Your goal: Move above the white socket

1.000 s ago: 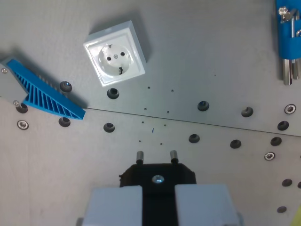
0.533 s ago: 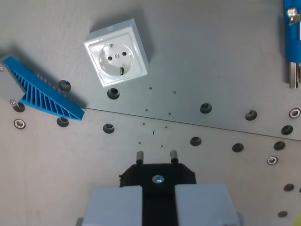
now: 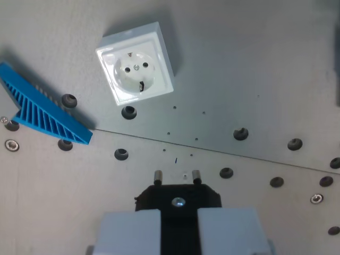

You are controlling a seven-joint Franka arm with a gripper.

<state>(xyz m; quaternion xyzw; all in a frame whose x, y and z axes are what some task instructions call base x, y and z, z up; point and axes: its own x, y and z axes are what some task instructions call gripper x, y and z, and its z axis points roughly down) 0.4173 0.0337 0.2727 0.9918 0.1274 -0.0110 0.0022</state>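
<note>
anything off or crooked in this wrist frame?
The white socket sits rotated, its edges skewed against the plate seam. Nothing looks damaged or spilled. The black plug sits straight in the gripper, pins pointing up the frame. The blue ribbed wedge lies diagonally at the wrist view's left.

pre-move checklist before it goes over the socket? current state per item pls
1. Plug held in the gripper: ok, black body clamped between the pads, both pins pointing ahead.
2. White socket in view: ok, whole face visible, upper on the wrist view's left.
3. Plug above socket: not ok, socket lies well ahead and to the wrist view's left of the pins.
4. Path to socket: ok, only bare plate and bolt holes between.
5. Blue ribbed part: ok, beside the socket, apart from it.
6. Height above the plate: cannot tell.
</note>
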